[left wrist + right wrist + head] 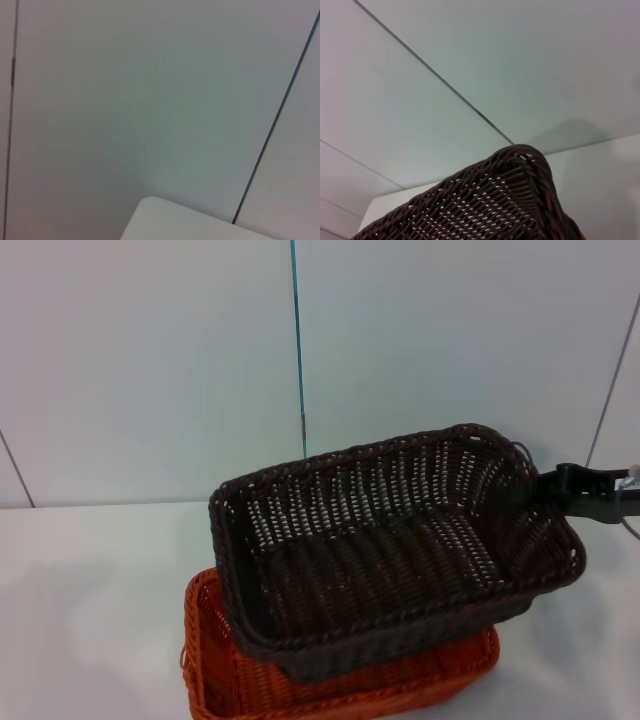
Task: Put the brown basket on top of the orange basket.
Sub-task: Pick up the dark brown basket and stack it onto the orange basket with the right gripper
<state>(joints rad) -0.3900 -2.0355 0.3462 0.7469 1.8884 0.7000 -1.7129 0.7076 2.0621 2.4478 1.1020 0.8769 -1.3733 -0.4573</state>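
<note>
At the right edge of the head view, the right claw (535,490) is seen clamped on the braided rim of the brown basket (390,540), at the short end wall nearest that arm. From the claw, the brown basket stretches away toward the robot's left, tilted, with the gripped end raised and the far end lower. Below the claw's load, the orange basket (215,660) is seen resting on the white desk (80,600); its open-weave wall and rim show beyond the brown basket's far end and along the near side. The brown basket is carried over the orange one and overlaps most of it, though whether the two are touching cannot be told from the pictures. The two baskets are not squared up: the brown one is turned at an angle to the orange one beneath it.

From the right wrist view, a corner of the brown basket (520,195) is shown close against the camera, with pale wall panels (470,60) behind it and a strip of the desk (605,175) beyond. The left claw is not shown anywhere; only wall panels and a rounded corner of the desk (165,220) are caught by the left wrist camera.
</note>
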